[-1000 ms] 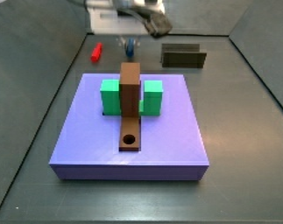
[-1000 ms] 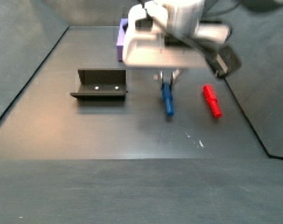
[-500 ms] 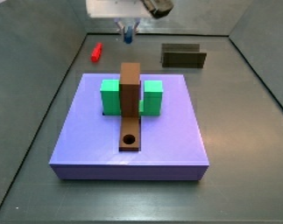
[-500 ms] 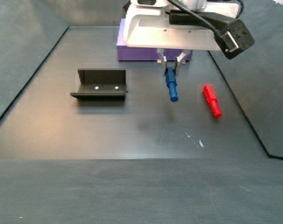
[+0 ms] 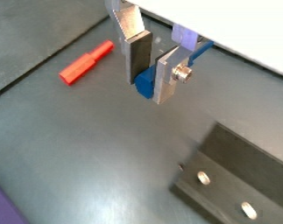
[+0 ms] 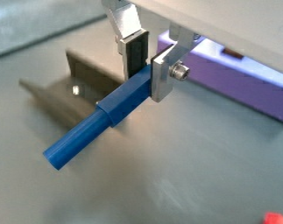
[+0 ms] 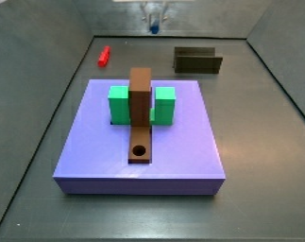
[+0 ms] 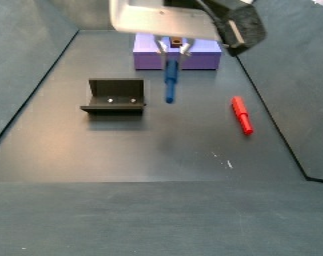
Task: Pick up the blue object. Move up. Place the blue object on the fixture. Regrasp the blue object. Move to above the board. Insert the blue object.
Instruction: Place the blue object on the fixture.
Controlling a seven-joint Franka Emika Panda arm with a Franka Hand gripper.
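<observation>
The blue object (image 6: 95, 133) is a slim blue peg, and my gripper (image 6: 146, 77) is shut on one end of it. It hangs well above the floor, its free end sloping down, as a side view shows the blue object (image 8: 172, 80) under the gripper (image 8: 175, 46). In a wrist view its blue end (image 5: 144, 85) sits between the silver fingers (image 5: 137, 52). The dark U-shaped fixture (image 8: 113, 97) stands on the floor, off to one side of the peg and below it. The lavender board (image 7: 180, 151) with its brown bar (image 7: 141, 113) and green blocks lies apart from both.
A red peg (image 8: 240, 115) lies on the floor on the far side of the blue one from the fixture; it also shows in a wrist view as the red peg (image 5: 85, 63). Dark walls ring the floor.
The gripper has risen with the blue object, lifting it off the floor, and has shifted a little toward the fixture. The red peg has stayed put.
</observation>
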